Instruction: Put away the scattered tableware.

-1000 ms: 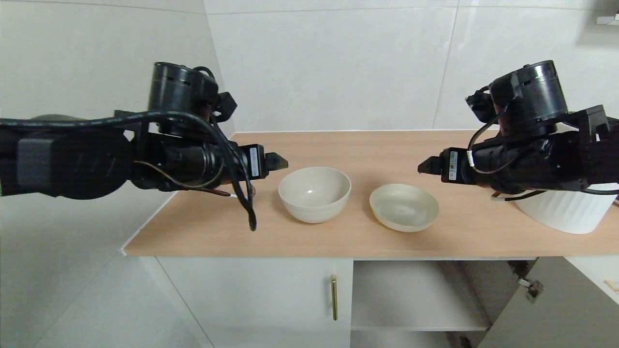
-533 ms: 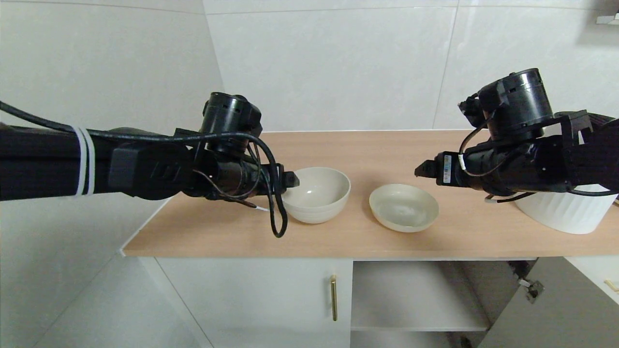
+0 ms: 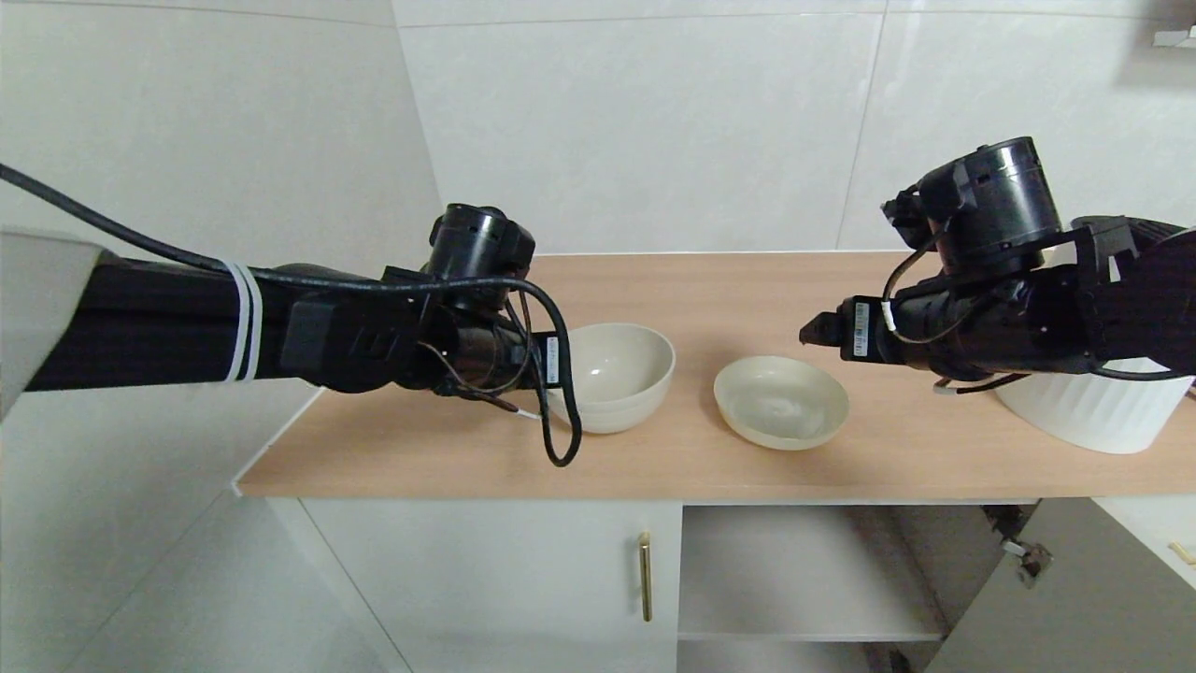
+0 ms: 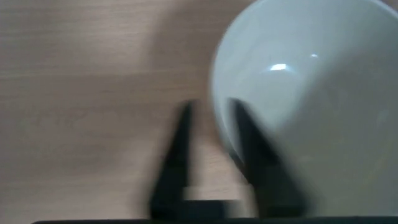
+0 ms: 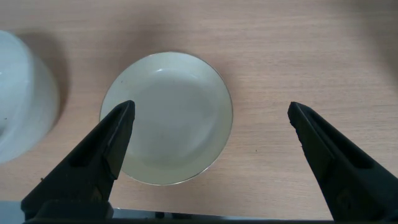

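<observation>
Left gripper [image 4: 210, 111] sits at the left rim of the bowl [image 3: 617, 374]. Its fingers are narrowly parted, one outside the wall and one inside, not clamped. The bowl stands upright on the wooden counter [image 3: 420, 449]. The shallow dish [image 3: 781, 400] lies near it. Right gripper [image 5: 210, 109] hangs above the dish, spread wide, holding nothing.

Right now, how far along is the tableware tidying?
Done: nothing; the bowl and shallow dish sit on the countertop. In hand: the closing left gripper straddles the bowl's rim; the right gripper hovers open over the dish. Left: stowing both.
</observation>
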Tool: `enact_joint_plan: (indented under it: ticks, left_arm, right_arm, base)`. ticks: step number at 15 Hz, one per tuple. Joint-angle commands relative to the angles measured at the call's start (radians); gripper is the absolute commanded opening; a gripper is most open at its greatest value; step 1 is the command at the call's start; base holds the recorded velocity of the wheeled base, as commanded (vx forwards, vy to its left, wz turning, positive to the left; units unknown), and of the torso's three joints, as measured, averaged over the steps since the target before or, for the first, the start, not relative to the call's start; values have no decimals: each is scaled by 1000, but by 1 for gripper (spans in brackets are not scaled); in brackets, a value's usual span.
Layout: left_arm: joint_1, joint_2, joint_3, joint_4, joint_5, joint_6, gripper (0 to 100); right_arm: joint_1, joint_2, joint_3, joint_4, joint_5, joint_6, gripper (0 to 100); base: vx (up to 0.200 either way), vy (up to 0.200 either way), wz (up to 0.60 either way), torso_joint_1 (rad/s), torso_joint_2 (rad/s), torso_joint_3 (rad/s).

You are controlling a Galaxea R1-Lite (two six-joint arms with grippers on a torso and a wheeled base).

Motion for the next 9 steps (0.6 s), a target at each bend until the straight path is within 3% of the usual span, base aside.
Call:
enact_joint_plan:
  ticks: [1,3,5,9]
  left_arm:
    - [-4,20,-4,2,-1,0,0]
    - [-7,15,-4,2,-1,-9,0]
    - [-15,-51,1,2,4,-47,0]
    - [-18,-239,62,0,4,-50,0]
  right_arm:
    - [0,-4,0,1,0,0,100]
    - [0,-7,0,1,0,0,100]
    - [0,-2,-2,4,1,0,100]
    - [-53,104,-60,50,6,-3,100]
  base:
    - [0,0,0,0,0,0]
    - [0,0,0,0,0,0]
    - [0,0,0,0,0,0]
    - [0,0,0,0,0,0]
